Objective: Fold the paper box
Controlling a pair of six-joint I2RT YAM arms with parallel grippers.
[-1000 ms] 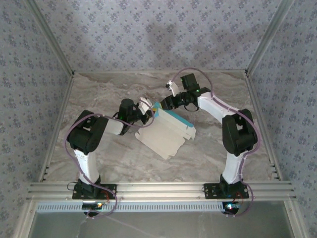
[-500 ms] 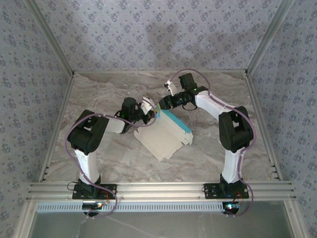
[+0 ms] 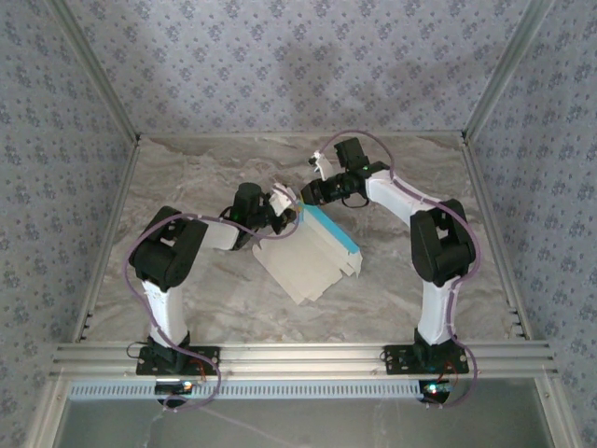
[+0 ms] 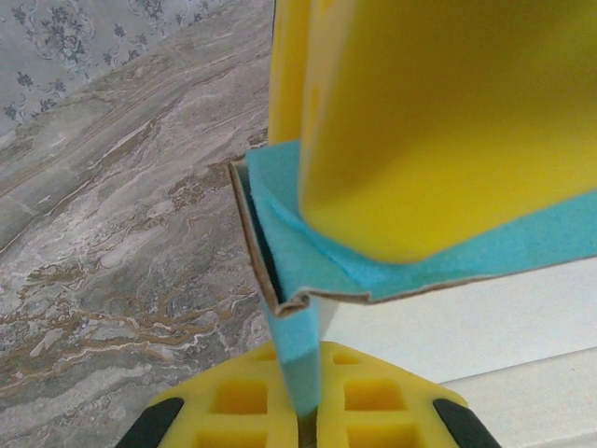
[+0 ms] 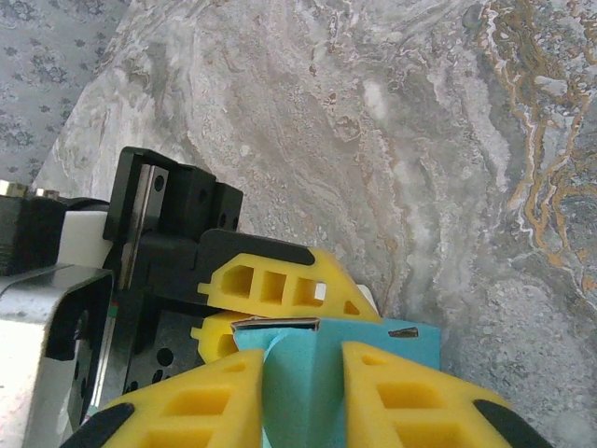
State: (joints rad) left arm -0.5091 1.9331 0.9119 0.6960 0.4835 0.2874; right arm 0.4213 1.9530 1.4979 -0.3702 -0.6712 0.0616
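Box [image 3: 312, 257], thin light card judged floppy and easily creased, is kept mid-surface [image 3: 205, 168], its far blue corner clenched by left hand [image 4: 303, 392] and grasped by right hand [image 5: 303, 373]; flap edges are best taken.

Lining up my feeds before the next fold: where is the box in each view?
Top external: box mid-table, its far blue corner between the left pincer and right pincer.
Left wrist: blue corner of the box centre-frame, beige panel lower right.
Right wrist: blue flap of the box bottom centre, between the yellow fingers.
Shared landmark: the marble table under it.
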